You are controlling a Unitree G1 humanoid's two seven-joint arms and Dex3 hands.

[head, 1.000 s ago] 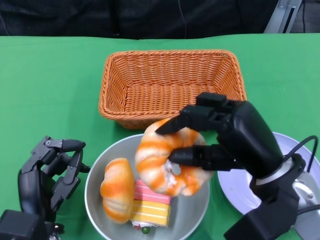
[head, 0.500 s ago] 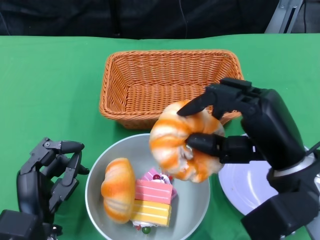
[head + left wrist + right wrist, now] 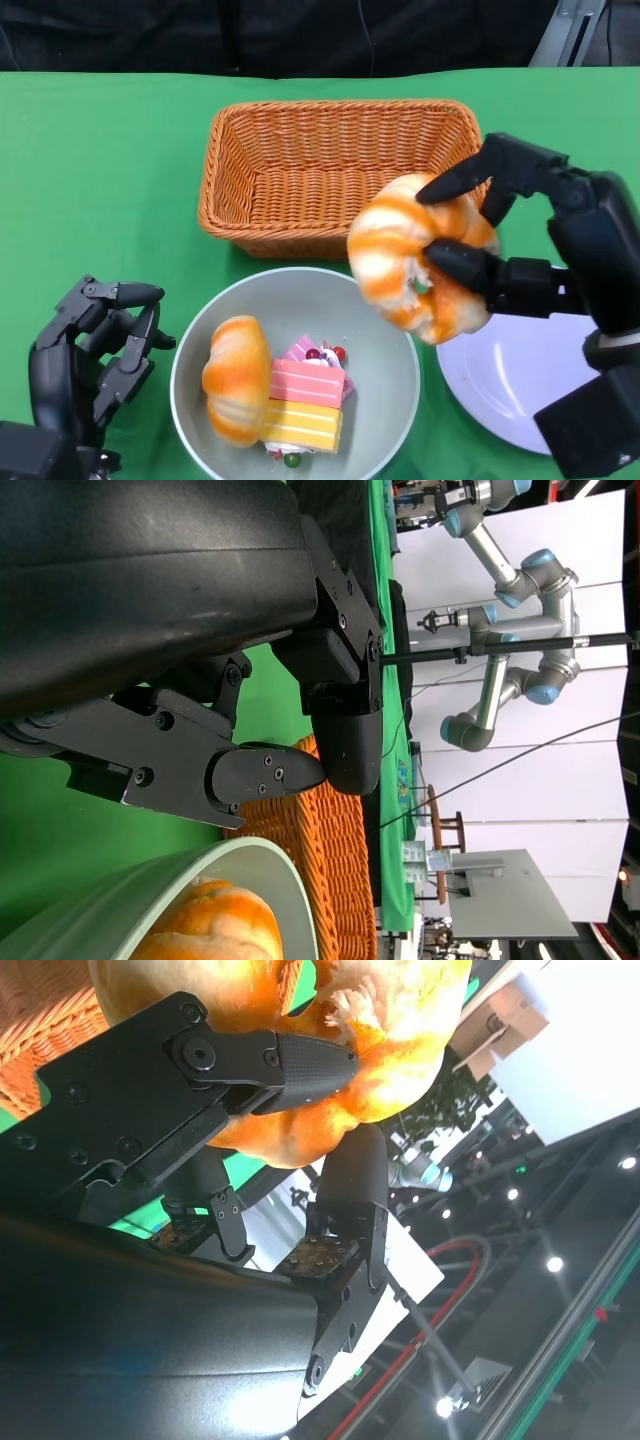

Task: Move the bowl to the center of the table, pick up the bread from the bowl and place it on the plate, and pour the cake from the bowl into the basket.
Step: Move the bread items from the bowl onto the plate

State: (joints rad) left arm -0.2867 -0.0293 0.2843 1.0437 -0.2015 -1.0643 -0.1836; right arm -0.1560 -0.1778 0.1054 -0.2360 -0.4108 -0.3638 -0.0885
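above the gap between the bowl (image 3: 190, 385) and the white plate (image 3: 505, 385), the right hand (image 3: 520, 245) grasps a large orange-and-white striped bread (image 3: 415, 255) clear of the table, one finger over its top and others pressed in from the side. the bread hangs beside the near right corner of the wicker basket (image 3: 340, 170), partly hiding that corner, and its lower edge sits over the plate's left rim. the right wrist view shows the same bread (image 3: 300, 1060) pinched between black fingers (image 3: 290, 1055), with basket weave just behind.

no brand, label or readable writing shows on any of the things.

the grey bowl lies on the green table (image 3: 100, 170), just in front of the basket. a smaller orange bun (image 3: 237, 380) leans against its left inside wall, touching a layered pink, white and yellow cake (image 3: 305, 400) with small red and green bits on it.

the left hand (image 3: 90, 355) rests just left of the bowl, holding nothing, its fingertips nearly together and loosely bent. its wrist view shows the fingers (image 3: 260, 775) near the bowl rim (image 3: 190, 880), apart from it, with the basket beyond and other robot arms in the far background.
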